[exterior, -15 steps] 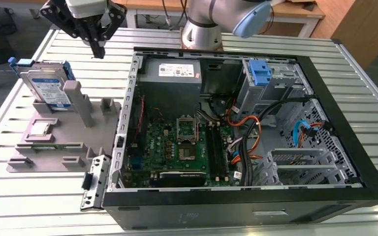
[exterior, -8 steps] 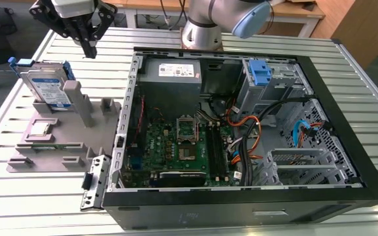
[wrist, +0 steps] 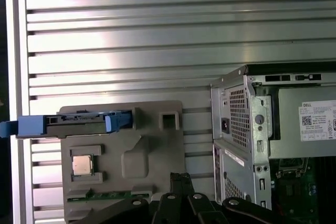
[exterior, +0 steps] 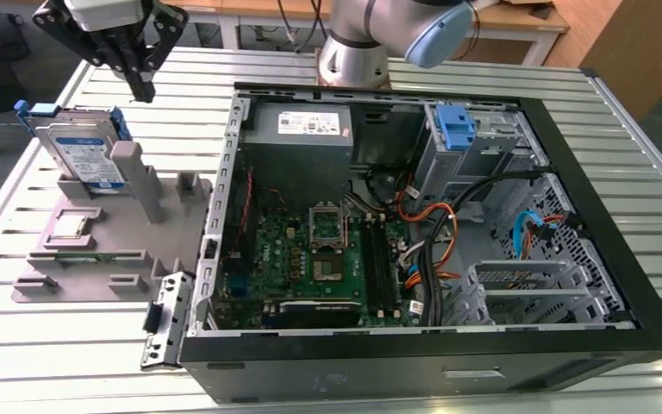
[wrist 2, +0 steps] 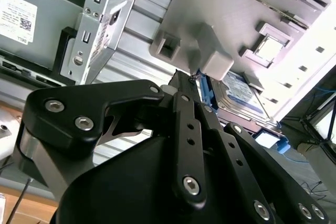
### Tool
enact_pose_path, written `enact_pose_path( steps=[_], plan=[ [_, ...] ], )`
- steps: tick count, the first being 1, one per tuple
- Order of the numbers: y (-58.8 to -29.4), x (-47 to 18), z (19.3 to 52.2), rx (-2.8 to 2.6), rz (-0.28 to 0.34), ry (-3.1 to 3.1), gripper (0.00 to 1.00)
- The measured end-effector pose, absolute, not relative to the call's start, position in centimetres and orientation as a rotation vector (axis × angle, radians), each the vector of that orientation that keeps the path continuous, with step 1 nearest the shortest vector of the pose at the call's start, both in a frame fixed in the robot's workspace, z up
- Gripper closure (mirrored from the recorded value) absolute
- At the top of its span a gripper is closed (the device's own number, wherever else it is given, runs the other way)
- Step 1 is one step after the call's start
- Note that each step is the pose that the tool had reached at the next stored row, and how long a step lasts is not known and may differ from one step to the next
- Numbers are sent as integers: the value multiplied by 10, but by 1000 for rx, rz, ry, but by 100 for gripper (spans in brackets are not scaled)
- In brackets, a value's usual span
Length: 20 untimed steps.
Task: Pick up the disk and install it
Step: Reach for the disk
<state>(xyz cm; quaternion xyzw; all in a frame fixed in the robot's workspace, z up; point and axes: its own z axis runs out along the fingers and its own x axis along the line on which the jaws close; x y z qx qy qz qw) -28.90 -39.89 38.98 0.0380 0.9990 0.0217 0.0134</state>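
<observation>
Above grey holder [exterior: 135,237], close by disk [exterior: 84,155]: gripper [exterior: 144,93] hangs with fingers apparently pressed together, empty. Disk stands upright in holder slot, apart from open computer case [exterior: 423,375]. Pick-up not done; install not done. Count: one disk, one gripper, one holder, one case.

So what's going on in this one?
A single robot arm's black gripper hangs over the slatted metal table, jaws together and holding nothing. It is close to the silver hard drive with blue plastic rails but not touching it. The drive stands on edge in a grey plastic fixture. On the exterior view's right lies the open black computer case, with a blue plastic bracket in its drive bay. The drive has not been picked up yet.
</observation>
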Motion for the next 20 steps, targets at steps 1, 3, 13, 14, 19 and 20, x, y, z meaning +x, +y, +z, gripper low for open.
enact_pose_path(
  steps=[1, 3, 13, 14, 19, 20],
  plan=[
    [-399, -291, 390, 118, 68, 3112, 90],
    [-399, -296, 390, 118, 68, 3112, 90],
    [-399, -319, 389, 118, 67, 3112, 90],
    [-399, -321, 389, 118, 67, 3112, 90],
    [-399, -330, 388, 115, 69, 3112, 90],
    [-399, -331, 388, 115, 69, 3112, 90]
  ],
)
